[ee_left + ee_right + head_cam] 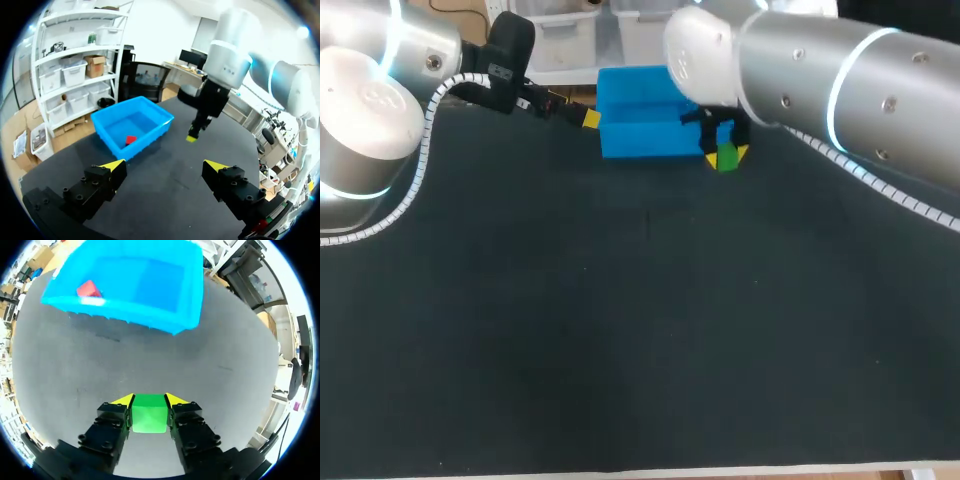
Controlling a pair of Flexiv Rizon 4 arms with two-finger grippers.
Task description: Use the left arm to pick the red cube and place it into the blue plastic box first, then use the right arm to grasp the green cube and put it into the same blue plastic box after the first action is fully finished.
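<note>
Green cube (148, 416) is pinched by the right gripper (148, 399) for transfer into the blue plastic box (186, 300) holding the red cube (89, 288), the left gripper (165, 169) held spread and clear at the box's left.

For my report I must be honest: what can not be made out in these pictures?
- Head view: the red cube is unseen, behind the wall of the blue box or the right arm.
- Left wrist view: the green cube in the right gripper is too small to tell.
- Right wrist view: the cube hides whether it touches the table.
</note>
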